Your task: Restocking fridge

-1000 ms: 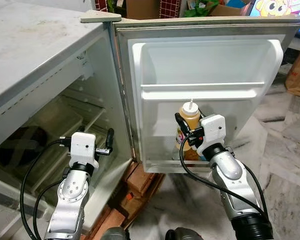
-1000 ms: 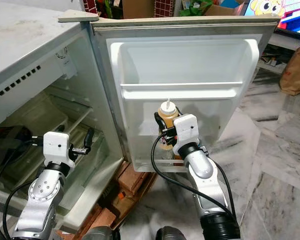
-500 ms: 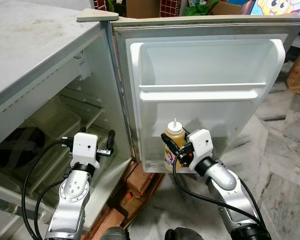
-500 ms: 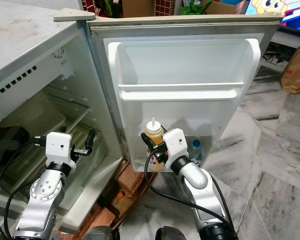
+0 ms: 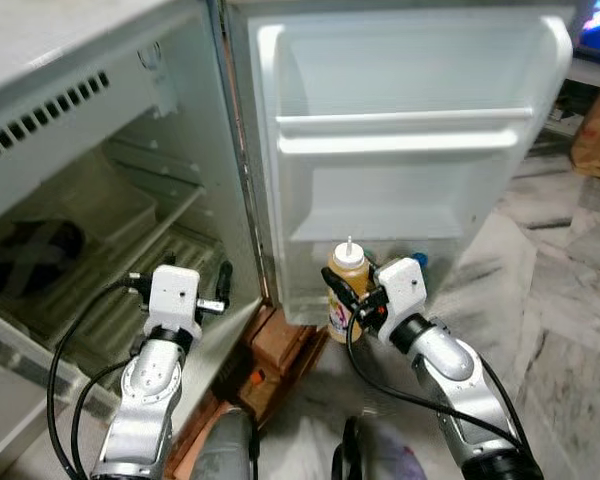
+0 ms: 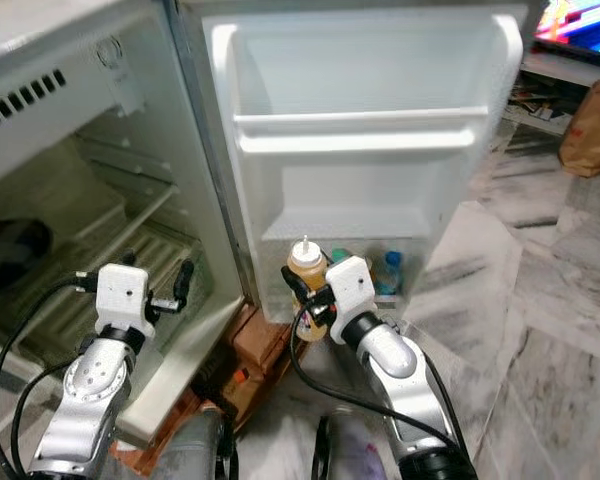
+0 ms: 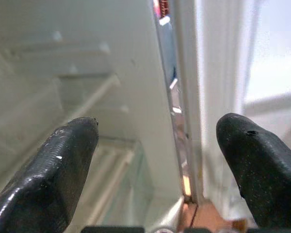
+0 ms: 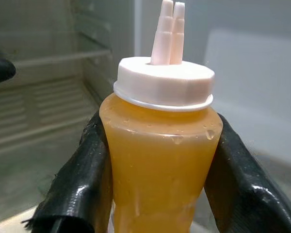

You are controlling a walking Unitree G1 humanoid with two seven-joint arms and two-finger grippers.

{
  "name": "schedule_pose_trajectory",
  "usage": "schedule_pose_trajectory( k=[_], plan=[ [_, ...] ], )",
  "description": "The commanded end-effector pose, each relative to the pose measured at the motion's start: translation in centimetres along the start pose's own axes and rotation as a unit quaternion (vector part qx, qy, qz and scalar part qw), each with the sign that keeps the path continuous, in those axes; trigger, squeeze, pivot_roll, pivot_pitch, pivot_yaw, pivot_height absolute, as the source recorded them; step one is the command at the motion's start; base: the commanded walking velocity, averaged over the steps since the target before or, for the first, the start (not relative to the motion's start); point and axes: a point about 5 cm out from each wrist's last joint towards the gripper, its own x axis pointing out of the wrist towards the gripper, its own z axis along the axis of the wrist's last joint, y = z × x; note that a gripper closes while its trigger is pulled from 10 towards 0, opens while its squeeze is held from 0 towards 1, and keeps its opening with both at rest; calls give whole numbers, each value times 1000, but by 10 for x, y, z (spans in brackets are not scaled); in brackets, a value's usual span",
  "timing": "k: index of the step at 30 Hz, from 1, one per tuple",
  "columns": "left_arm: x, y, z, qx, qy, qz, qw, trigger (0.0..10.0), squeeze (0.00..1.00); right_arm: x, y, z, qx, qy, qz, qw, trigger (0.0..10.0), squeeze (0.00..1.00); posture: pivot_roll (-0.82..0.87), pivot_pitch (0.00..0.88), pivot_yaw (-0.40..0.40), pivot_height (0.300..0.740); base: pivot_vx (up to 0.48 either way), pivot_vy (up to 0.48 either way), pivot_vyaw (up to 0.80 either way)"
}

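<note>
My right gripper (image 5: 352, 298): clamped on the squeeze bottle (image 5: 346, 287), one black finger on each side of its orange body, just under the white cap (image 8: 163, 81).
Bottle axis: upright, nozzle pointing up.
Where the bottle is: at the left end of the lowest door shelf (image 5: 310, 308) of the open fridge door (image 5: 410, 110). I cannot tell if its base already rests in the shelf or hangs just in front of the shelf lip.
Direction to the goal: the shelf lies straight ahead of my fingers; some small containers (image 6: 386, 268) stand further right in it.
My left gripper (image 5: 220, 285): fingers wide apart and holding nothing, near the hinge edge of the fridge body (image 5: 100, 210).
Nearer arm: the right one, I judge.
</note>
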Motion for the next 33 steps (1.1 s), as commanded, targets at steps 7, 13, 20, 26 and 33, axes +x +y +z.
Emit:
schedule_pose_trajectory(
  k=[7,13,20,26,33],
  plan=[
    [0,-1,-1,4,3,1,1000,10000,0,1,-2,6,-13,-14,0,1000,10000,0,54,93,14,612,0,0,0],
    [0,-2,-1,3,1,-11,1000,10000,0,0,2,4,-14,-13,9,1000,10000,0,54,95,18,612,0,0,0],
    [0,-3,1,2,-6,-16,1000,10000,0,-5,9,0,-12,-10,22,1000,10000,0,54,97,21,612,0,0,0],
    [-1,-6,2,-1,-10,-27,1000,10000,0,-5,7,0,-16,-7,23,1000,10000,0,52,94,22,612,80,0,0],
    [0,-7,2,-2,-10,-28,1000,10000,0,-4,5,3,-29,-16,29,999,10000,0,50,95,17,612,264,0,0]
  ],
)
